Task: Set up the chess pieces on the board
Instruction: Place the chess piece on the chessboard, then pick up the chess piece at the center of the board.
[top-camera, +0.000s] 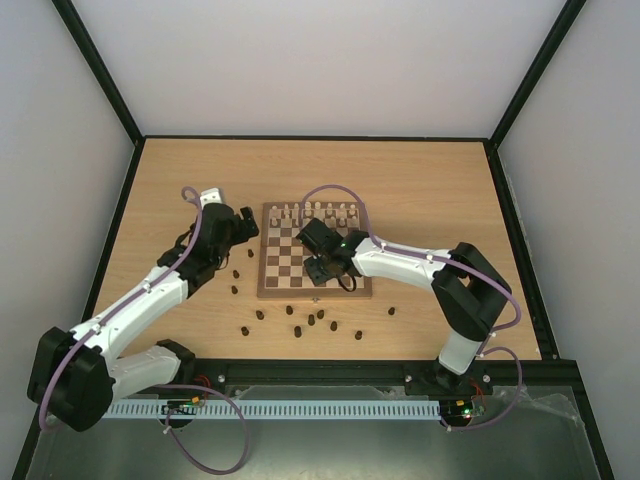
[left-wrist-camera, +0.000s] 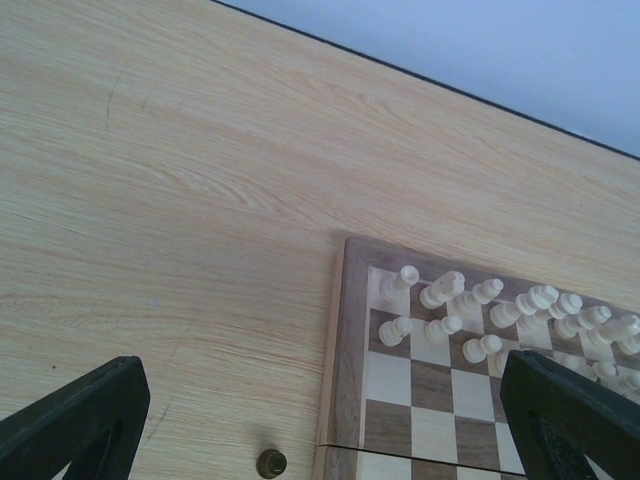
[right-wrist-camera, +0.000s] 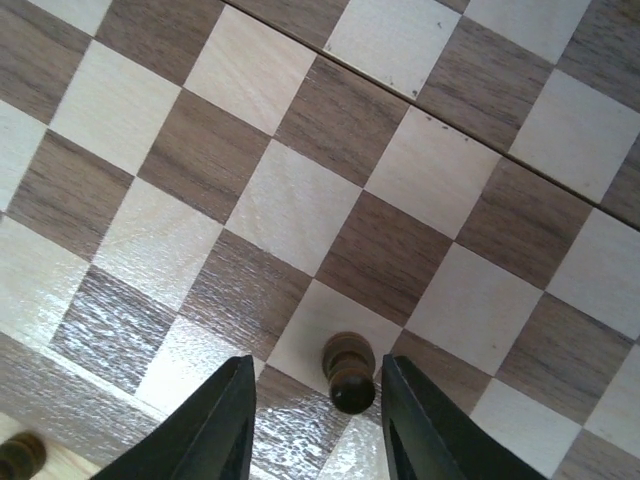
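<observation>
Your left gripper (left-wrist-camera: 320, 365) hangs empty, jaws fully spread, over the table (top-camera: 420, 180) off the left edge of the board (top-camera: 300, 295). A loose dark piece (left-wrist-camera: 271, 463) lies just beneath it, the likely next pick. The other chess pieces (top-camera: 311, 321) lie scattered along the board's left and near sides; cream pieces (top-camera: 318, 211) fill the far rows. Your right gripper (right-wrist-camera: 318, 362) sits low over the near rows, jaws partly spread around an upright dark piece (right-wrist-camera: 347, 372) on a cream square. Neither pad visibly presses it, so I judge it placed.
</observation>
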